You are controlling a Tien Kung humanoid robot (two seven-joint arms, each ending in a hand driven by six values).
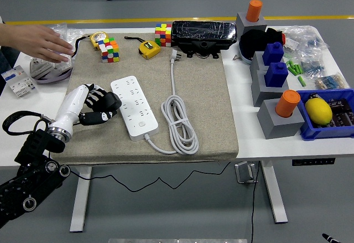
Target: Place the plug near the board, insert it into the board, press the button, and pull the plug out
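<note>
A person's hand [41,42] reaches in from the left edge, fingers extended flat over the switch modules [47,63] at the table's far-left corner, well left of the power strip. The robot's left hand [99,108] lies on the grey mat [207,96] just left of the power strip [134,107]; its black fingers [110,104] are loosely curled, grasping a black object, the tips close against the strip's left edge, though contact cannot be confirmed. The right hand is out of view. The white strip lies lengthwise on the mat, its cable [180,124] coiled immediately to its right, and the plug [176,56] rests unplugged on the mat beyond the strip's far-right side, near a yellow tape measure [148,49]. Two colour cubes [109,49] and a black wrapped box [203,35] sit past the strip's far end. Well right of the strip, on the white table [246,129], stand grey blocks carrying orange cylinders [287,103] and blue pieces, then a blue bin [326,127] holding a yellow object. Grey floor with a yellow line lies beyond the table.
</note>
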